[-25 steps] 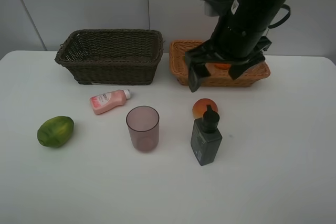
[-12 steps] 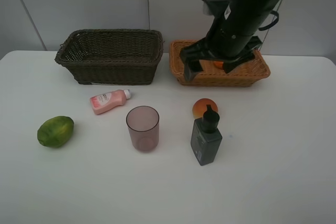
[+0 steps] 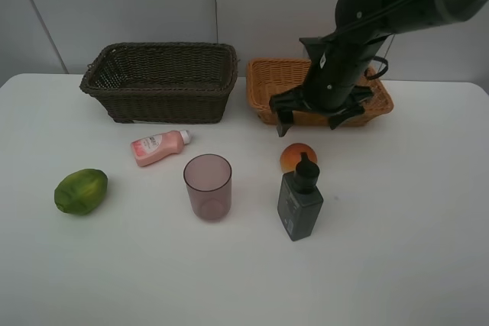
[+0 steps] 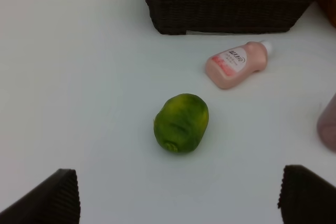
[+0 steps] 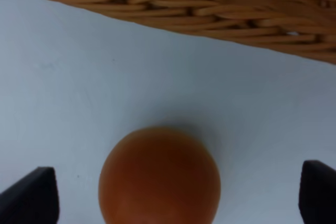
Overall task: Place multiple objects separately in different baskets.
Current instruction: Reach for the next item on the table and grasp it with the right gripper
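We are inspecting the white table [image 3: 428,265] from the high camera, taking its far edge as 12 o'clock.

The dark brown wicker basket [image 3: 160,85] is sitting at 11 o'clock. The light tan wicker basket [image 3: 263,89] is sitting just beside it at 1 o'clock, and the two are not touching.

The right arm [image 3: 359,28] is reaching down over the tan basket's near wall and covering much of that basket. The right fingers [image 5: 29,198] are standing spread wide and gripping nothing. In the right wrist view the peach-like fruit [image 3: 294,156] is showing between their tips, with the basket wall beyond it. In the high view the fingers are hanging at the fruit's 12 o'clock, apart from it.

The dark green pump bottle [image 3: 299,205] is sitting at the fruit's 6 o'clock, its pump head overlapping the fruit; we cannot tell whether they are touching. The translucent mauve cup [image 3: 208,186] is standing mouth up at the bottle's 9 o'clock. The pink squeeze bottle [image 3: 159,147] is lying on its side at the cup's 10 o'clock, cap pointing toward 2 o'clock. The green oval fruit [image 3: 80,191] is lying at the table's 9 o'clock, well apart from the cup.

The left fingers [image 4: 50,198] are also standing wide and holding nothing. Their wrist view is showing the green fruit ahead of them on the table.
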`<state>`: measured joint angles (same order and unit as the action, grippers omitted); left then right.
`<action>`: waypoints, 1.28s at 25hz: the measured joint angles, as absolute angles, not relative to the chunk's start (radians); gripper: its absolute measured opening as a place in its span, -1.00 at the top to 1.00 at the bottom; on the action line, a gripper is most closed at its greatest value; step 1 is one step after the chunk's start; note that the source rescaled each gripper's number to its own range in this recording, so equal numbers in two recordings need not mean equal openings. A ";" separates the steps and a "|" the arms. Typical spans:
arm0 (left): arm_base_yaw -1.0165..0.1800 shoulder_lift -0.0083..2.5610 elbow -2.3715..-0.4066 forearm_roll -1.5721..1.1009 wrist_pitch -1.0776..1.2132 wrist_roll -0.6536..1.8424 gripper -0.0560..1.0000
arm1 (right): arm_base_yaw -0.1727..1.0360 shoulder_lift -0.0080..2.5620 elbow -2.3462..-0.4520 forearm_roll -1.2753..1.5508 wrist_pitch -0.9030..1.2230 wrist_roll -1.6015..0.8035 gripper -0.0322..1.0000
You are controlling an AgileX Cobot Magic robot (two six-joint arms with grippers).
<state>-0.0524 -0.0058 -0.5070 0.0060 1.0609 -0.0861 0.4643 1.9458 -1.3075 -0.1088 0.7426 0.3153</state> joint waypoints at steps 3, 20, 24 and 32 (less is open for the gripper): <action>-0.052 -0.006 -0.507 0.006 1.061 -0.086 -0.96 | 0.464 1.979 -1.308 -0.112 0.722 0.363 -1.00; -0.052 -0.006 -0.507 0.006 1.061 -0.086 -0.96 | 0.466 2.004 -1.212 -0.132 0.605 0.445 -1.00; -0.052 -0.006 -0.507 0.006 1.061 -0.086 -0.96 | 0.476 2.025 -1.212 -0.132 0.600 0.445 -1.00; -0.052 -0.006 -0.507 0.006 1.061 -0.086 -0.96 | 0.477 2.030 -1.211 -0.129 0.585 0.446 -1.00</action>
